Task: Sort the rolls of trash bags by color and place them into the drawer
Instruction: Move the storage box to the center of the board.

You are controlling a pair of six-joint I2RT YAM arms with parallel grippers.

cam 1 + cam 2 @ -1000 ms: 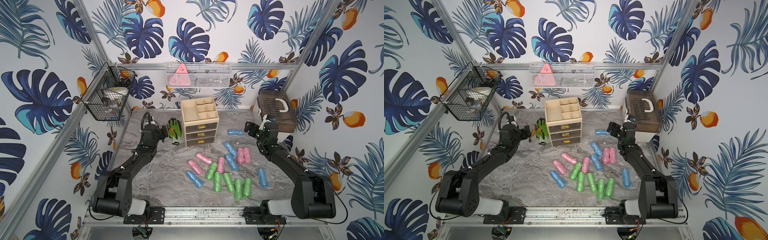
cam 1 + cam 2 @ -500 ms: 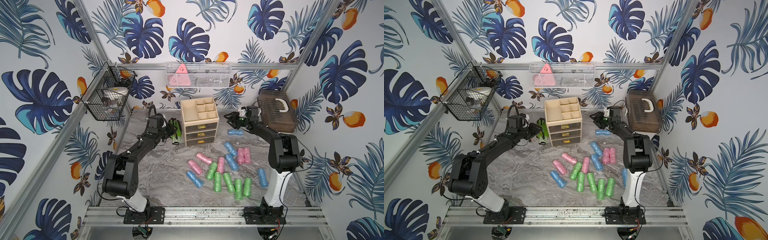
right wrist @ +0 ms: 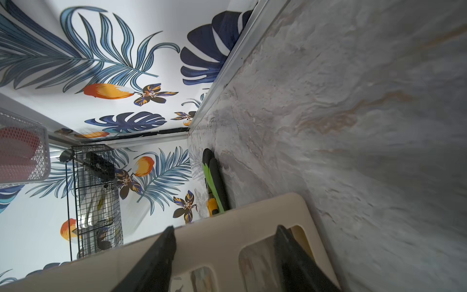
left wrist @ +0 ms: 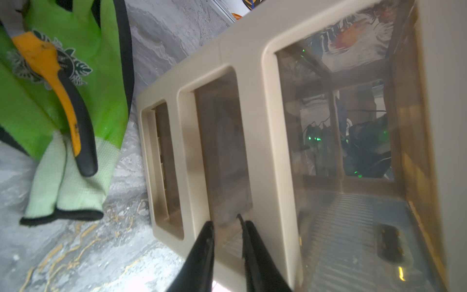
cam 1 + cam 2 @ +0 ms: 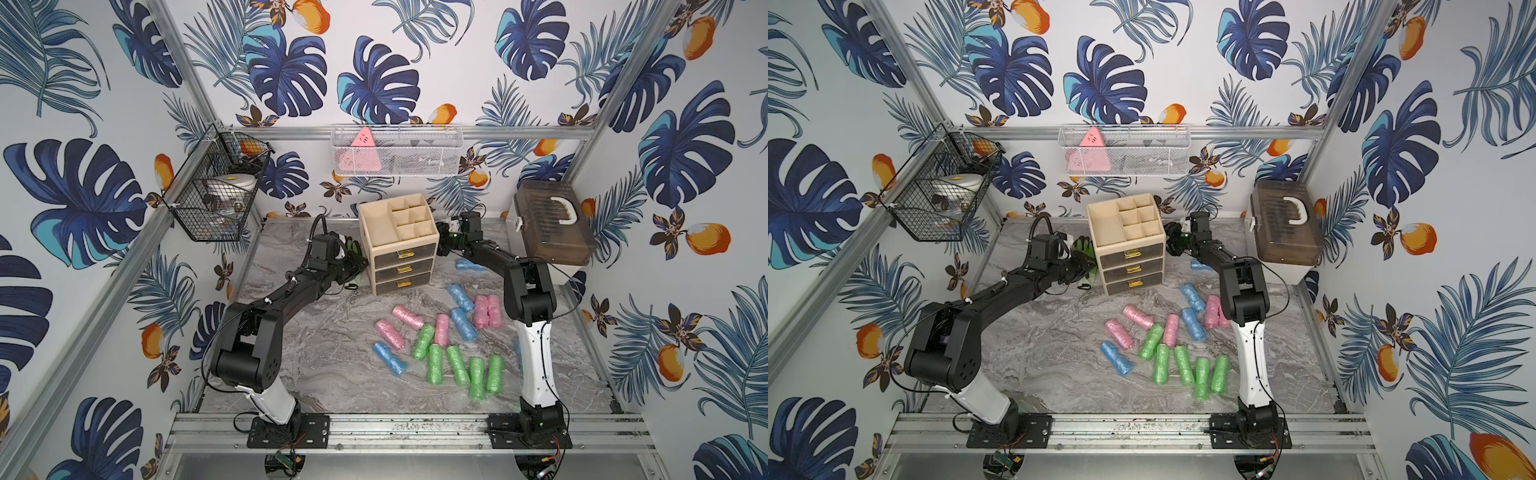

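Rolls of trash bags [image 5: 435, 370], crinkly pink/blue/green plastic cylinders, are lying 5 o'clock of beige three-drawer organiser [image 5: 401, 270]; likely light, squashy, slippery: pinch mid-length. Left gripper [image 4: 227, 223] is sitting partly closed; right gripper [image 3: 225, 228] is gaping wide.

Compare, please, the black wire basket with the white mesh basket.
The black wire basket is deep and boxy, at the left side; the white mesh basket is long and shallow, at the back. The white one holds a pink triangle; the black one a pale round thing. Both hang above the table.

The left arm [image 5: 291, 291] and right arm [image 5: 498, 261] are black with white base links, thin black cables and tapered jaws.
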